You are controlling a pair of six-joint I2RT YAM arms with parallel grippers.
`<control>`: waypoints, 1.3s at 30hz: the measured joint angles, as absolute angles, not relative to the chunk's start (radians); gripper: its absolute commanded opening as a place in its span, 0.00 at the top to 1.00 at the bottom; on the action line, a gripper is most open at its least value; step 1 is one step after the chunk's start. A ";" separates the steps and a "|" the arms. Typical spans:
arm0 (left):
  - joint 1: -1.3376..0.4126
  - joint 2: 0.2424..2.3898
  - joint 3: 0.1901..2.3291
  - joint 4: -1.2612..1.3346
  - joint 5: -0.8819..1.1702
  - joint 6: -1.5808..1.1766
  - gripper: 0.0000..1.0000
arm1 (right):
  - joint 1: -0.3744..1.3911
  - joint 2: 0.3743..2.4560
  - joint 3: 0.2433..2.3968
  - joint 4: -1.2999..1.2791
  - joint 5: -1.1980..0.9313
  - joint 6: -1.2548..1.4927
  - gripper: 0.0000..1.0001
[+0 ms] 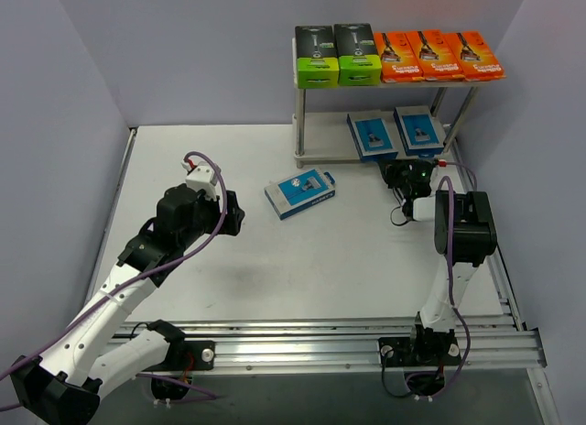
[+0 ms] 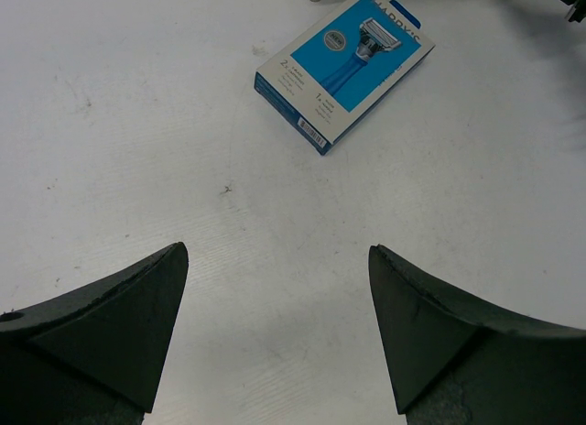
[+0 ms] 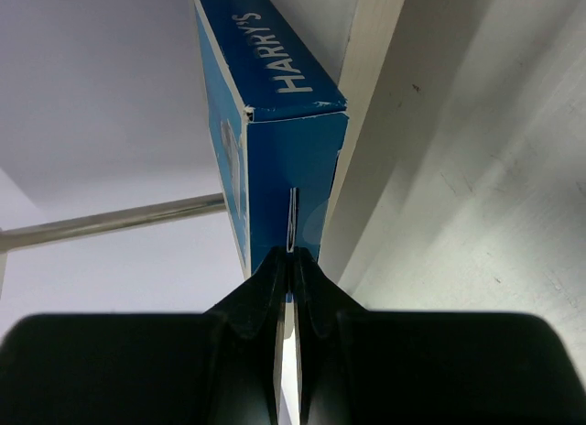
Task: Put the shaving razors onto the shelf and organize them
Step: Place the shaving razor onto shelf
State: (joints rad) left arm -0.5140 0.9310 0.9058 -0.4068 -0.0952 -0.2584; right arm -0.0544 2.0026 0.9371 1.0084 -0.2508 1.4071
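**Seven razor packs shelved, one on the table**

The razor packs are flat, rectangular cardboard boxes. The shelf (image 1: 325,148) has off-white boards on thin shiny metal posts. Its top board carries two black packs with lime-green ends (image 1: 317,54) and three orange packs (image 1: 436,55), side by side in one row. Two light blue packs (image 1: 372,134) lie on the lower board. A third blue pack (image 1: 300,192), picturing a grey razor and bearing a barcode, lies askew on the matte white table (image 1: 275,260) before the shelf.

One shelved pack reads "HARRY'S" in white. The right gripper (image 3: 291,260) is clenched, its tips touching that pack's end. The left gripper (image 2: 277,256) is spread wide and holds nothing, above the table near the loose pack.
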 measured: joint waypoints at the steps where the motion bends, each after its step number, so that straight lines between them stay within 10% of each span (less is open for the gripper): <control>1: -0.514 0.931 0.906 -0.407 -0.095 -0.259 0.11 | -0.054 2.003 0.934 1.014 -0.246 1.412 1.00; 39: -0.514 0.957 0.906 -0.406 -0.092 -0.259 0.11 | -0.060 1.993 0.907 1.074 -0.126 1.522 1.00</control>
